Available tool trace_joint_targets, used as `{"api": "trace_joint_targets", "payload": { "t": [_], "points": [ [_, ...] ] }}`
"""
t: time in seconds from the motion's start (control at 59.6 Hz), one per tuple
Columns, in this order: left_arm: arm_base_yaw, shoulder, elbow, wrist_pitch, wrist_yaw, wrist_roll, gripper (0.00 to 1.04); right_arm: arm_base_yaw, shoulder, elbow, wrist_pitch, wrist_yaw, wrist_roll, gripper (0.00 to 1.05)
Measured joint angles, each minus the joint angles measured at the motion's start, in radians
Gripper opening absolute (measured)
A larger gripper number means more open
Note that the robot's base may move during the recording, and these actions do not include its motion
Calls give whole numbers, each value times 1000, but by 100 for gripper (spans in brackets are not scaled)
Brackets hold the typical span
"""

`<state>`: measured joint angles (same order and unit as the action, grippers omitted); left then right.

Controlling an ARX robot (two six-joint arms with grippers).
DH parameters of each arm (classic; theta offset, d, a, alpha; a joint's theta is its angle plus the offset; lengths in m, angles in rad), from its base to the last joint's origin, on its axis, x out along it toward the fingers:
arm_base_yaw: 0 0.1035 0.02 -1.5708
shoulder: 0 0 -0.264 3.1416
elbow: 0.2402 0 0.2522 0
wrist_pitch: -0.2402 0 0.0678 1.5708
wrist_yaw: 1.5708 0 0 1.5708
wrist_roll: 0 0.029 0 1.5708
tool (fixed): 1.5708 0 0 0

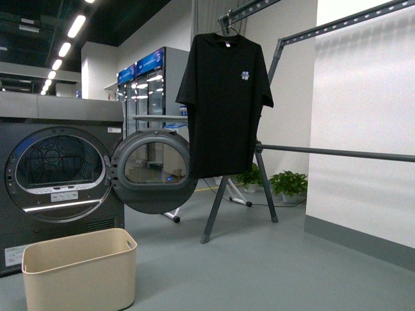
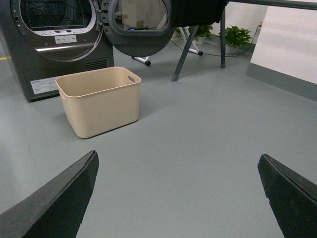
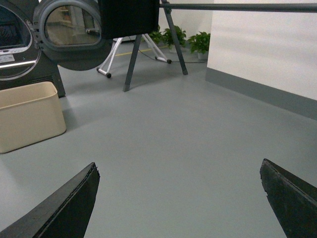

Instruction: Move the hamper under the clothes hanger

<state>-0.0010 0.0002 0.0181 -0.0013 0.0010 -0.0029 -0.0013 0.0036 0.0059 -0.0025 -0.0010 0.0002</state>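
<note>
The beige hamper [image 1: 81, 267] stands on the grey floor at the lower left, just in front of the dryer; it also shows as an empty bin [image 2: 100, 100] in the left wrist view and at the edge [image 3: 27, 115] of the right wrist view. The clothes hanger [image 1: 272, 65], a tall dark-grey tube rack, stands to the right and further back, with a black T-shirt [image 1: 222, 103] hanging from it. My left gripper [image 2: 178, 198] is open over bare floor, well short of the hamper. My right gripper [image 3: 179, 198] is open too, holding nothing.
A dark-grey dryer [image 1: 58, 175] stands at left with its round door [image 1: 155, 170] swung open toward the rack. A white wall [image 1: 363, 123] with a grey skirting runs along the right. Potted plants [image 1: 288, 184] and a white rolling stand [image 3: 106, 62] sit behind the rack's legs.
</note>
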Motion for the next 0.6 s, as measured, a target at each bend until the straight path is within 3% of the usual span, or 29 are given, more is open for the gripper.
{"api": "trace_joint_targets", "payload": {
  "t": [0.604],
  "points": [
    [0, 0, 0, 0, -1, 0, 98, 0, 0, 0, 0, -2, 0, 97]
  ]
}}
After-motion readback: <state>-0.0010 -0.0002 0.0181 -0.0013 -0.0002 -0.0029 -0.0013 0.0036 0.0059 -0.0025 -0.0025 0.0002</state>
